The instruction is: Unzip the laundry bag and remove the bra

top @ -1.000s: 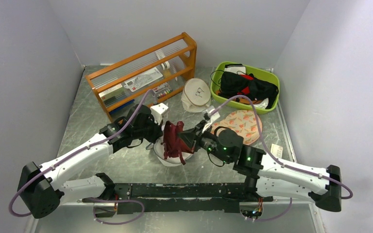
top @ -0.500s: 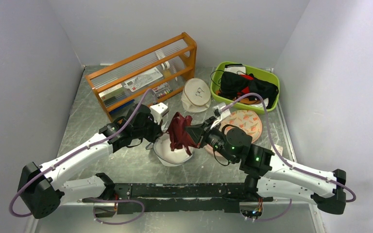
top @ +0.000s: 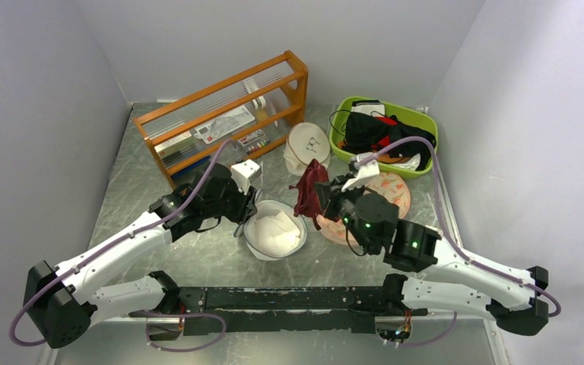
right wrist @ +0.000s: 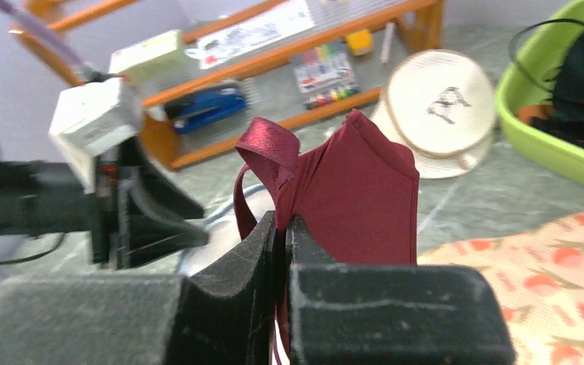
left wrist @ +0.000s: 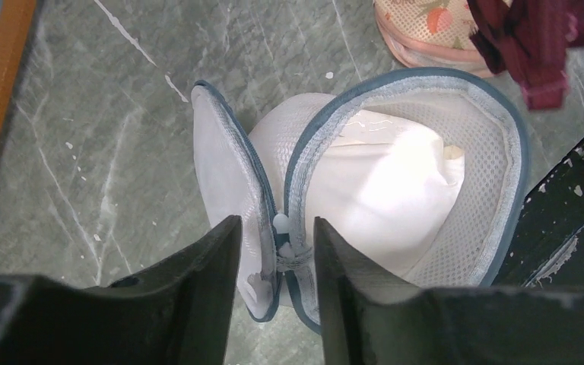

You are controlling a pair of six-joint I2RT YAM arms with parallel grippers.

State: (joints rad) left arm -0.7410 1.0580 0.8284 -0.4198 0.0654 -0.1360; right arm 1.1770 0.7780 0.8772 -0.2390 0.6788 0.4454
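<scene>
Pinching bra shut in right pincer | left wrist view alone: left pincer parted, laundry bag rim between

Grey marbled table. Orange wooden rack stood at back left, holding a blue stapler and coloured markers. Green basket at back right, black clothing piled inside. Cream round pouch with dark mark sat between rack and basket. Peach pad with orange prints lay just before the basket. Small card near right edge.
</scene>
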